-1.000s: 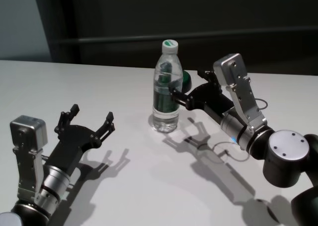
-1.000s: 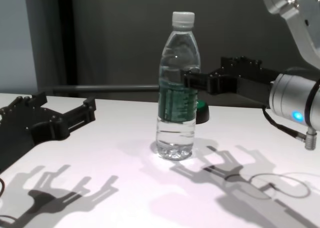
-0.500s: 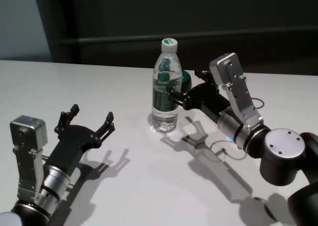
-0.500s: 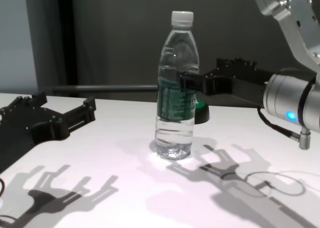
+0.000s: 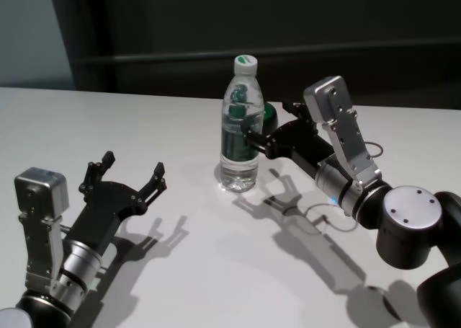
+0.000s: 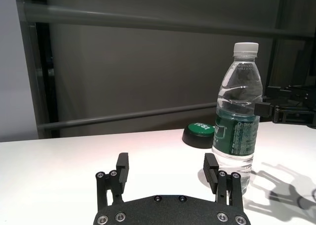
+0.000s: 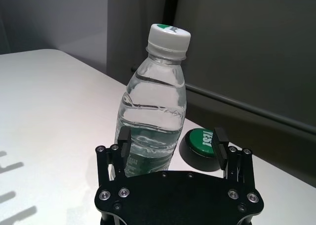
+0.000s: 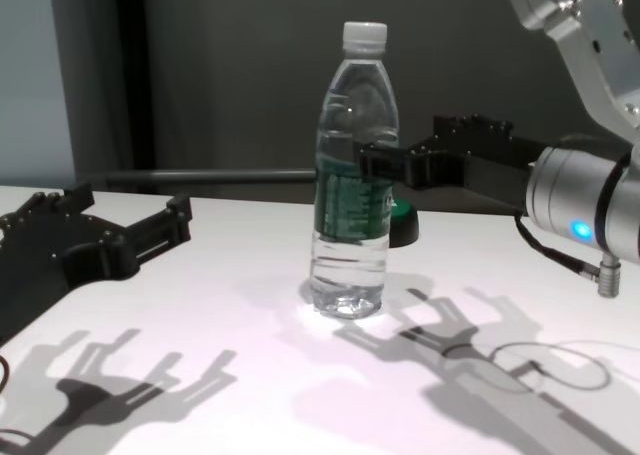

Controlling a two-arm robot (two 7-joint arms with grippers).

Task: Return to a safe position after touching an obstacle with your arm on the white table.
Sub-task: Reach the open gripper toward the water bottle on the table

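Our right gripper (image 5: 265, 130), fingers spread, has one fingertip against the water bottle (image 5: 241, 123) label; left gripper (image 5: 124, 174) sits spread wide, well apart.

Over the last second my right gripper (image 5: 268, 130) pushed in toward the bottle (image 5: 240, 126), its open fingers ending up against the green label band, and the bottle slid a little to my left across the white table (image 5: 216, 270) while staying upright. In the chest view the right forearm's blue light shifted left as well (most of this happened in the first half second; since then the arm and bottle have barely moved).
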